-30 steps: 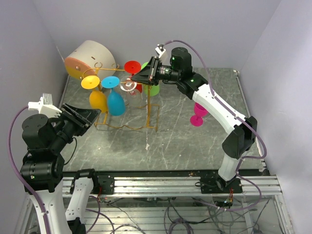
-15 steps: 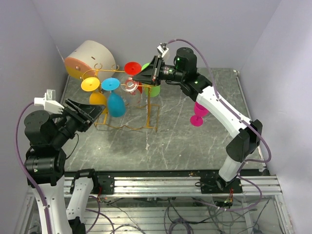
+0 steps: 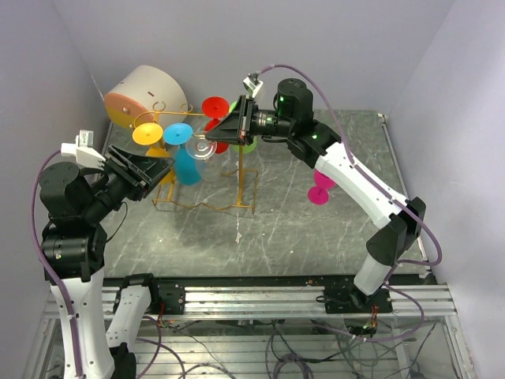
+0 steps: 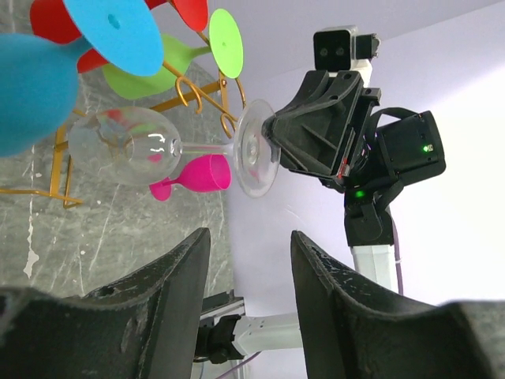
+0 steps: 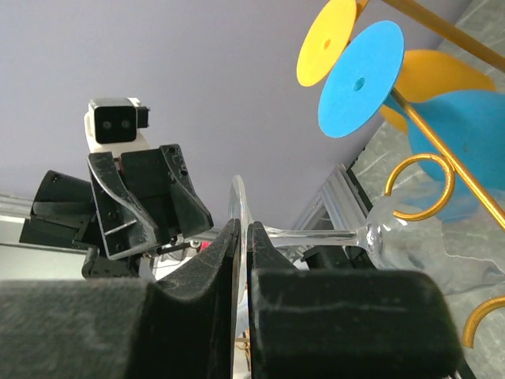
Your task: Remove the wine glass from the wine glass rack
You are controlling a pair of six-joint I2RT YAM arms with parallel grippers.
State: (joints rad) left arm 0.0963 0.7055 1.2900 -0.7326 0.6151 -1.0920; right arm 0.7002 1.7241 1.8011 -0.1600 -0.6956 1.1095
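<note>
My left hand [image 3: 144, 175]: fingers half open, holding nothing, hovering at the left end of the wine glass rack [image 3: 207, 202]. The rack stands on the table [image 3: 316, 237], in front of a white-and-orange drum [image 3: 142, 93]. A yellow glass [image 3: 147, 134] and a blue glass [image 3: 186, 164] hang bowl-down from its top rail. The wine glass [image 3: 202, 149], clear, hangs upside down at the top rail just right of the blue one, bowl toward the table. I cannot tell whether its stem sits inside a loop. My right hand [image 3: 237, 126]: fingers pinched on the glass's foot. A pink glass [image 3: 319, 186] is on the table, well apart, far right.
</note>
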